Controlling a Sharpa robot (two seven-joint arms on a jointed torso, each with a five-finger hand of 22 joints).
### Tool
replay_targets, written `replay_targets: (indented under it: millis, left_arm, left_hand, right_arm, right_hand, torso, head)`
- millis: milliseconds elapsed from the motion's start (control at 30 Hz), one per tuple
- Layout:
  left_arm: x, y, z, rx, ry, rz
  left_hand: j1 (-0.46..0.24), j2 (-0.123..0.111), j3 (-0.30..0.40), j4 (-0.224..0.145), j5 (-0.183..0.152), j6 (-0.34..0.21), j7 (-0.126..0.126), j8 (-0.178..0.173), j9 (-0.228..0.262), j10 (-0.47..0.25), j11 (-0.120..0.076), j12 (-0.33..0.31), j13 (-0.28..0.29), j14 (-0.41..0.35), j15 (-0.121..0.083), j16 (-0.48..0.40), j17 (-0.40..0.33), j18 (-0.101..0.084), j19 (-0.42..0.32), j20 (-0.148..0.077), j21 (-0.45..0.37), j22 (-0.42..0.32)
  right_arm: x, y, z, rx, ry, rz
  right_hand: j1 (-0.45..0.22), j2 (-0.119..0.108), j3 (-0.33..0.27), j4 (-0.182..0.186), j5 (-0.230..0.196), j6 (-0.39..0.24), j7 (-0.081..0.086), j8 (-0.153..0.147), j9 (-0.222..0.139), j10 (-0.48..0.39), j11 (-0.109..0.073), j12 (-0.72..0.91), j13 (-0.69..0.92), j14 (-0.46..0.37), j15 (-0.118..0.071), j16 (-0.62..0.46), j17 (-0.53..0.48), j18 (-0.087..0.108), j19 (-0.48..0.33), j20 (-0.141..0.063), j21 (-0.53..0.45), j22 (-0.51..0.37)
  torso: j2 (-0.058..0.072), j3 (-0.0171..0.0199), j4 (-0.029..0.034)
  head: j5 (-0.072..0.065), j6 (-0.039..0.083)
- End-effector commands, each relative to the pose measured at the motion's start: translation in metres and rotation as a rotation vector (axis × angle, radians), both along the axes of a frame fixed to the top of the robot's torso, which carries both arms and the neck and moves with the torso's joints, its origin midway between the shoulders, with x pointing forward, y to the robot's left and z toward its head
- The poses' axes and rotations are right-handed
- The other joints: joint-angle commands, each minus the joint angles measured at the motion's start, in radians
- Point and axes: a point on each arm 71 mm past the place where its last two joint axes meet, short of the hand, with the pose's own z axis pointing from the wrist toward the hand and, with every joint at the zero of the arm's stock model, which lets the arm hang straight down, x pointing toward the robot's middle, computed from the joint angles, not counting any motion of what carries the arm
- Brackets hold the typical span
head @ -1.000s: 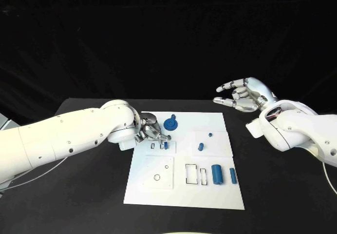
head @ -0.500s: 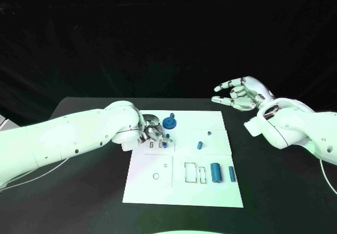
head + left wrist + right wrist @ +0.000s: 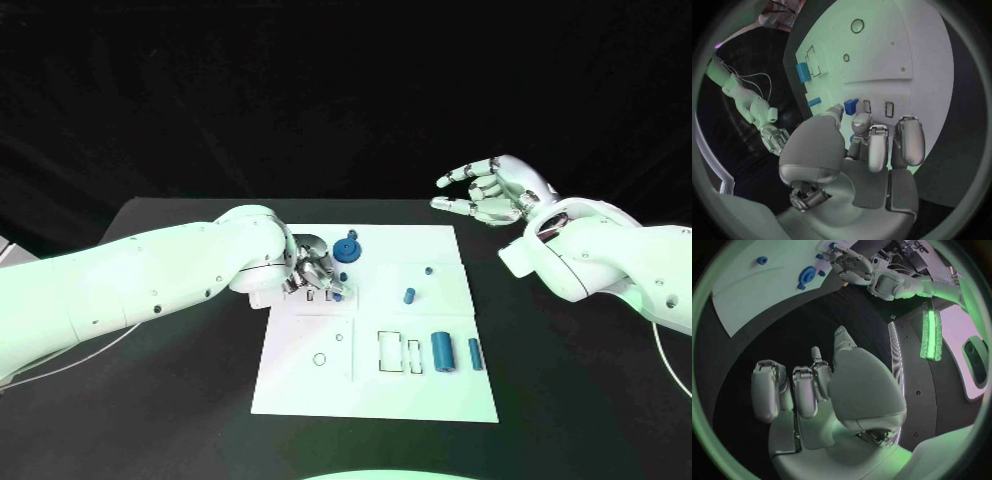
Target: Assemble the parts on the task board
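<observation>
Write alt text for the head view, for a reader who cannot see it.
The robot's left hand rests its fingers at a small blue part near the far left of the white task board. Its right hand hangs open above the black table, beyond the board's far right corner. More blue parts sit on the board, including a round one and two pieces lying on their sides.

Dim green-tinged light, fisheye-bent edges

The flat rectangular task board [image 3: 433, 395] was white, printed with thin black outlines of rectangles and small circles. The small plastic parts on it were blue: a round disc [image 3: 348, 251], two cylinders lying on their sides and smaller pegs [image 3: 410, 295]. The tabletop [image 3: 577, 380] was black. Both metal hands, left [image 3: 310, 272] and right [image 3: 490, 195], were silver on white arms.
</observation>
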Motion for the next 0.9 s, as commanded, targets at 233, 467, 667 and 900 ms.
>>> replay_targets:
  millis: [233,467,667,900]
  left_arm:
    - [-0.002,-0.004,0.000,0.005,0.019,-0.027]
    - [-0.001,-0.003,0.001,-0.015,0.012,-0.005]
    - [-0.001,0.002,0.003,-0.048,0.014,0.030]
    - [-0.004,0.014,0.006,-0.106,0.051,0.083]
  left_hand:
    - [0.141,-0.082,0.345,-0.010,0.005,-0.020,-0.014,0.034,0.094,-0.001,-0.017,-0.008,-0.002,0.092,-0.012,0.001,0.230,-0.019,0.006,-0.012,0.007,0.008]
    - [0.076,-0.152,0.588,-0.095,-0.002,-0.035,-0.011,0.063,0.167,0.009,-0.015,-0.010,-0.003,0.093,-0.011,0.002,0.232,-0.020,0.006,-0.008,0.008,0.013]
    - [0.049,-0.161,0.641,-0.130,0.000,-0.032,-0.011,0.071,0.187,0.013,-0.016,-0.009,0.000,0.094,-0.012,0.004,0.235,-0.020,0.008,-0.008,0.009,0.016]
    - [-0.014,-0.182,0.717,-0.178,0.008,-0.020,-0.017,0.090,0.219,0.024,-0.021,-0.004,0.006,0.098,-0.016,0.009,0.244,-0.019,0.005,-0.011,0.007,0.013]
  right_arm:
    - [0.000,0.002,-0.002,-0.020,0.014,0.025]
    - [0.000,0.003,-0.002,-0.023,0.019,0.028]
    - [0.000,0.003,-0.003,-0.026,0.026,0.032]
    - [0.000,0.002,-0.005,-0.030,0.036,0.034]
  right_hand:
    - [-0.004,0.008,-0.004,-0.004,0.000,-0.002,0.001,0.005,-0.001,-0.007,0.000,-0.003,0.079,0.080,0.002,-0.005,0.176,0.018,0.025,0.006,-0.004,0.170]
    - [-0.002,0.010,-0.003,-0.004,0.002,-0.001,0.001,0.005,-0.001,-0.007,0.000,-0.003,0.079,0.080,0.002,-0.005,0.176,0.018,0.025,0.006,-0.006,0.169]
    - [-0.001,0.011,-0.003,-0.004,0.003,-0.001,0.001,0.005,-0.001,-0.007,0.000,-0.003,0.079,0.080,0.002,-0.006,0.175,0.018,0.025,0.006,-0.006,0.169]
    - [-0.001,0.011,-0.003,-0.004,0.003,-0.001,0.001,0.005,-0.001,-0.007,0.000,-0.004,0.078,0.079,0.002,-0.006,0.173,0.019,0.024,0.006,-0.009,0.168]
  torso:
    - [0.000,0.0004,-0.0024]
    - [0.000,0.0001,0.0006]
    - [-0.001,0.0001,0.0000]
    - [-0.001,0.0006,0.0017]
  head:
    - [-0.003,-0.001]
    - [-0.004,-0.003]
    - [-0.002,-0.001]
    - [-0.001,-0.002]
